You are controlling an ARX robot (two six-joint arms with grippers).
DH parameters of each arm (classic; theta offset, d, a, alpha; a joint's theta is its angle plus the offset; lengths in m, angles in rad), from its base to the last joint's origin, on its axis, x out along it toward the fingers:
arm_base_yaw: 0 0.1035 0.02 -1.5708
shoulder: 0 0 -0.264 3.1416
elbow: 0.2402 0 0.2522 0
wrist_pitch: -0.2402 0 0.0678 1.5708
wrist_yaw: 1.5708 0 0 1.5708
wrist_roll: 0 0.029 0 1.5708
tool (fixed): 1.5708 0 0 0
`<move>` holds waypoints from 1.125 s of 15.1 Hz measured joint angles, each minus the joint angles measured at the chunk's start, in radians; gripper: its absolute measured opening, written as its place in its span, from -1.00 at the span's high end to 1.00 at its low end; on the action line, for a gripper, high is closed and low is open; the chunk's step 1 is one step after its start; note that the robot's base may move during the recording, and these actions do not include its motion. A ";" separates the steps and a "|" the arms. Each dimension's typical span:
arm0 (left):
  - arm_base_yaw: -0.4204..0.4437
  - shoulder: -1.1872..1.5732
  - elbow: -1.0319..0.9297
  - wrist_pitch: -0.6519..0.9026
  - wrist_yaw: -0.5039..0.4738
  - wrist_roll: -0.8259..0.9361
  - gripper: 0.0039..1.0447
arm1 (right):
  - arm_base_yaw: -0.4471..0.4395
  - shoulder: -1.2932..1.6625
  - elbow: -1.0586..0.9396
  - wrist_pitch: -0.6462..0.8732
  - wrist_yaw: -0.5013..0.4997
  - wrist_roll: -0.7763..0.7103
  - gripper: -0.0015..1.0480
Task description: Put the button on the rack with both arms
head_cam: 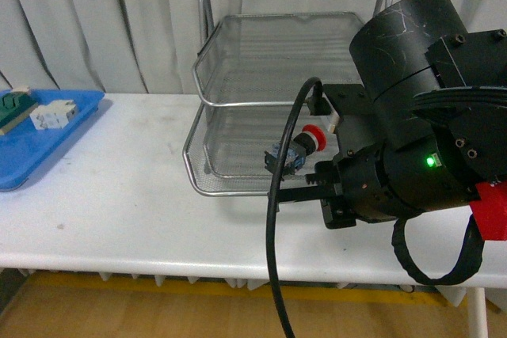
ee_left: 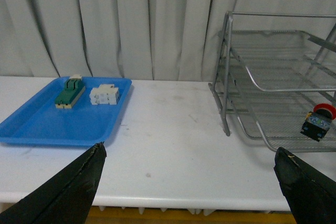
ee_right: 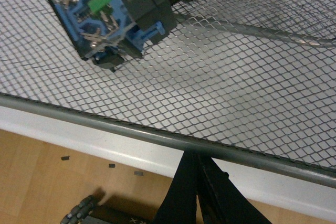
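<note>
The button (head_cam: 299,150) is lying on its side on the mesh of the rack (head_cam: 238,61)'s middle tray, toward the table (head_cam: 119,195)'s right side. The right gripper (ee_right: 197,192) is hovering at that tray's front rim, fingers together, gripping nothing. The left gripper (ee_left: 189,182) is spreading its fingers wide, empty.
</note>
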 joint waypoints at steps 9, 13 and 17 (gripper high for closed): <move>0.000 0.000 0.000 0.000 0.000 0.000 -0.88 | -0.097 0.110 0.169 -0.031 0.032 -0.032 0.96; 0.000 0.000 0.000 0.000 0.000 0.000 -0.88 | -0.117 0.164 0.237 -0.043 0.048 -0.053 0.96; 0.000 0.000 0.000 0.000 0.000 0.000 -0.88 | -0.145 0.191 0.291 -0.047 0.070 -0.076 0.96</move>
